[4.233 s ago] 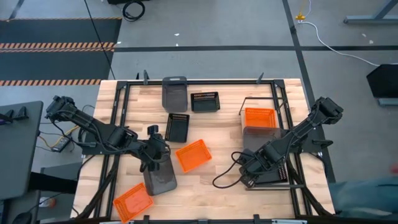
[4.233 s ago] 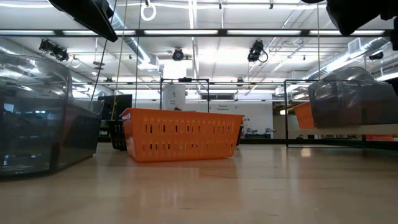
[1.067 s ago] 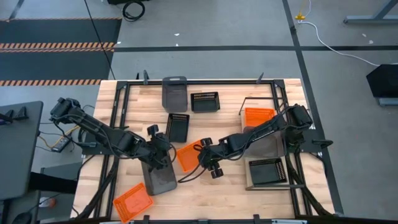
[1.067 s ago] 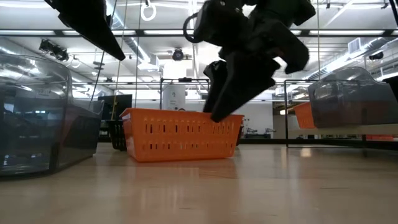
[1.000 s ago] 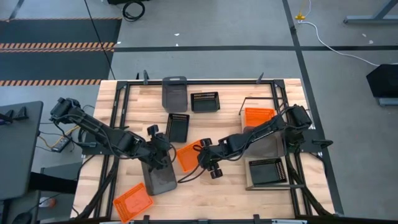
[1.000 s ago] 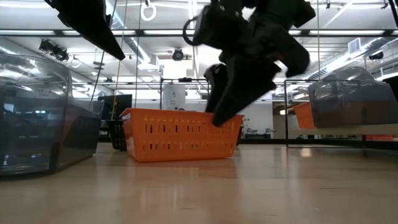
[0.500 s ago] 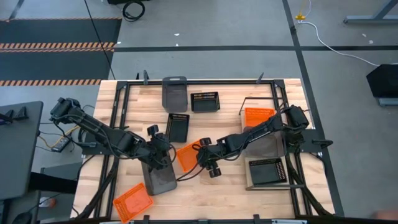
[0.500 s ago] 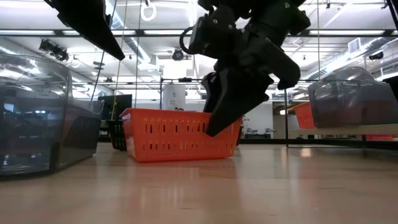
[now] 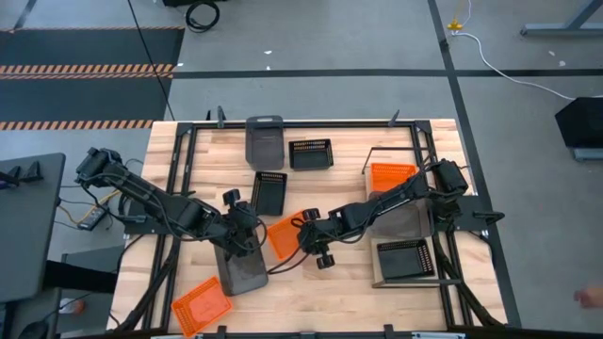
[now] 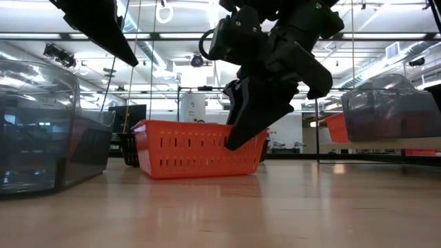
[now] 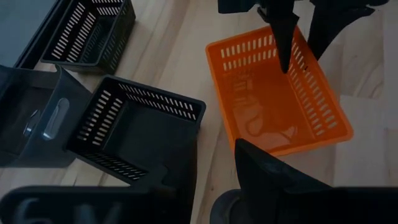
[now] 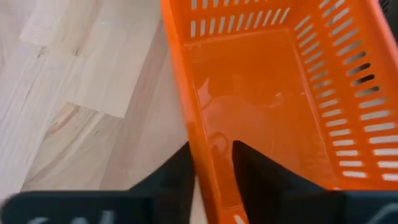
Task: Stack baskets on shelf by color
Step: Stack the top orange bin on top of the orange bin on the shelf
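An orange basket (image 9: 285,235) stands on the tabletop at the middle, with my right gripper (image 9: 304,234) shut on its wall. My left gripper (image 9: 237,239) is empty above a dark grey basket (image 9: 245,273) just left of it; this basket fills the left of the low view (image 10: 41,131). The shelf (image 9: 407,281) at the right bears an orange basket (image 9: 393,176), a dark grey one (image 9: 407,215) partly under my right arm, and a black one (image 9: 405,258). My left gripper hangs above the dark grey basket at its far end (image 9: 236,250), coming down at a slant from the table's left. The gripper holds nothing. The basket stands on the table. My right gripper has one finger (image 12: 261,180) inside the orange basket and one outside, pinching a long side wall (image 12: 194,118) near its end. The fingers slant down from the table's right. The basket stands on the tabletop (image 10: 200,148).
Two black baskets (image 9: 311,153) (image 9: 269,191) and a dark grey one (image 9: 265,139) lie at the far middle of the table. Another orange basket (image 9: 201,306) lies at the near left. Bare wood stretches along the near edge between it and the shelf.
My right gripper has sunk a little onto the orange basket's wall. The basket has then shifted slightly toward the table's left.
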